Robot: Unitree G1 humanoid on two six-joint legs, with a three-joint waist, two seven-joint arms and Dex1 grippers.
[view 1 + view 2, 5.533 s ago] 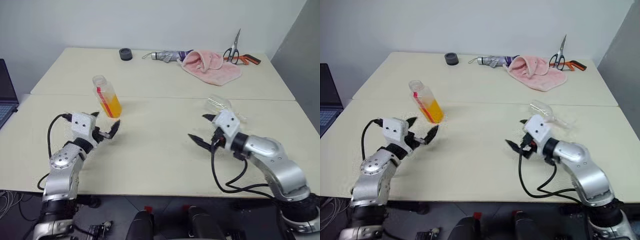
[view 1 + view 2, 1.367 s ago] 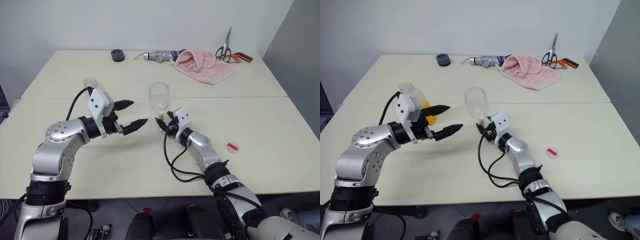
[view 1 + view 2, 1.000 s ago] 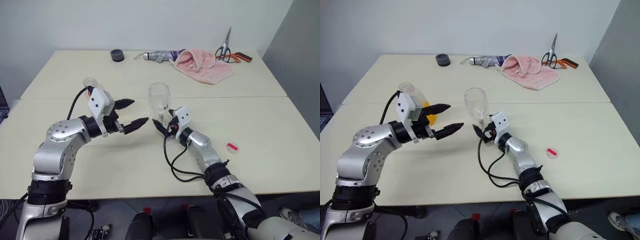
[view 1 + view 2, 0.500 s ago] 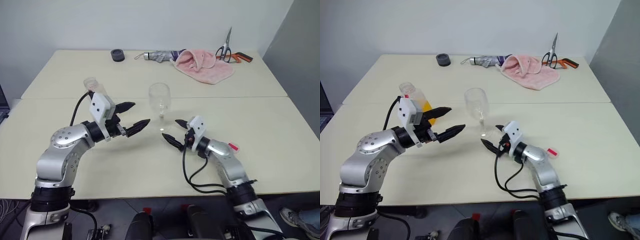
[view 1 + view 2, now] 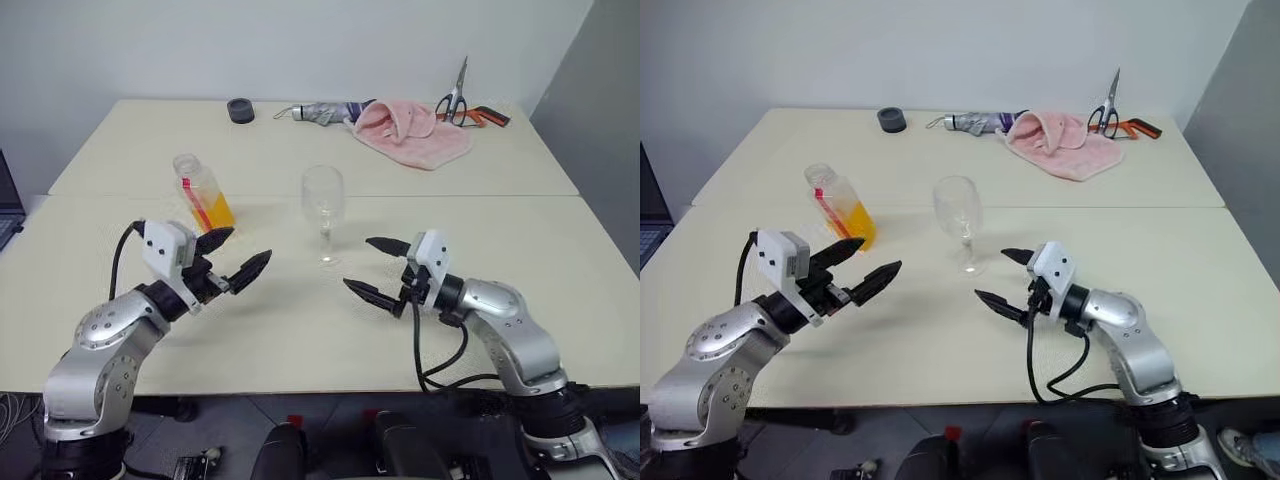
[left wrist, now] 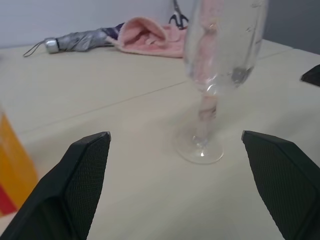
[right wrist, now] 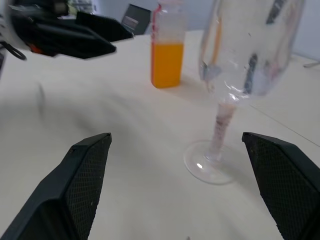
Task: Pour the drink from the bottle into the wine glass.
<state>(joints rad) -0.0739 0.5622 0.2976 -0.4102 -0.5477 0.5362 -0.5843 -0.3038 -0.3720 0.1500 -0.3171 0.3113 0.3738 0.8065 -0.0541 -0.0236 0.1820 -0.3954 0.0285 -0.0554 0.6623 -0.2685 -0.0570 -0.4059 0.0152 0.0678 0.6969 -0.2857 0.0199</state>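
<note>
The wine glass [image 5: 322,213] stands empty beside the bottle [image 5: 203,194] of orange drink [image 5: 215,213]. The left gripper [image 5: 232,259] and right gripper [image 5: 378,269] both gape wide, holding nothing.

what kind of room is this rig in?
Probably an office or lab test room, not a kitchen: two plain beige tables pushed together by a bare white wall, a laptop at the edge, and props like scissors, a folded umbrella and a towel.
</note>
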